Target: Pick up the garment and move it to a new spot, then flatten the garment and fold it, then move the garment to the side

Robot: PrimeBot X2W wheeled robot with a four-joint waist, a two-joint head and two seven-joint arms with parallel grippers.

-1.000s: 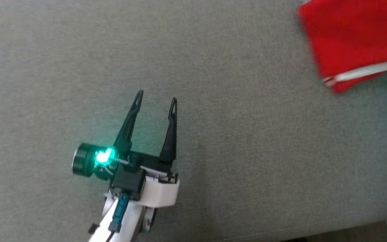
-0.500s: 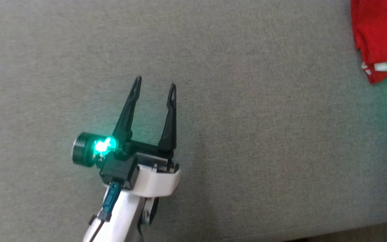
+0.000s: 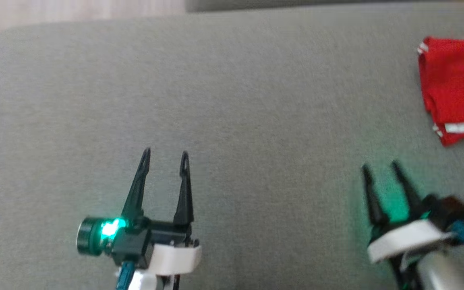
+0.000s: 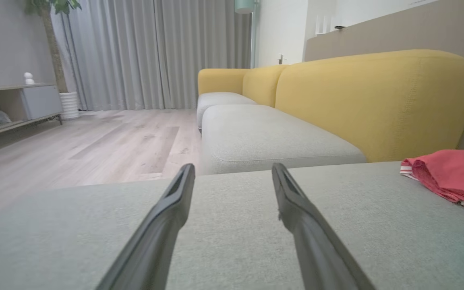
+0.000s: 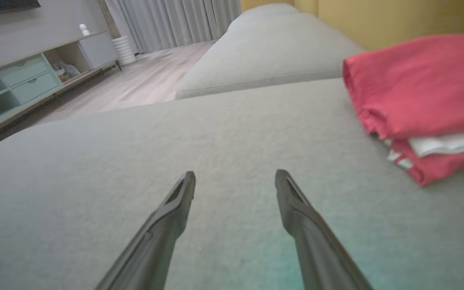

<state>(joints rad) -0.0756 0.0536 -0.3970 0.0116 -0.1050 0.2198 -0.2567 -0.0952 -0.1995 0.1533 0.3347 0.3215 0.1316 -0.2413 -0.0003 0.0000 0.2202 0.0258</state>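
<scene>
Well, on the head camera the red garment (image 3: 455, 84) lies folded, white trim at its near edge, at the far right of the grey cushion (image 3: 232, 100). I judge it is set aside there to free the middle, so the task looks about finished. My left hand (image 3: 165, 153) sits low at the left, fingers pointing up the picture, moderately spread and empty. My right hand (image 3: 379, 165), blurred, sits low at the right, fingers apart and empty, near the garment but clear of it. On the left wrist camera the fingers hover low over bare cushion, the garment off to the right before a yellow backrest (image 4: 369, 100). On the right wrist camera the fingers point past the garment's left side.
</scene>
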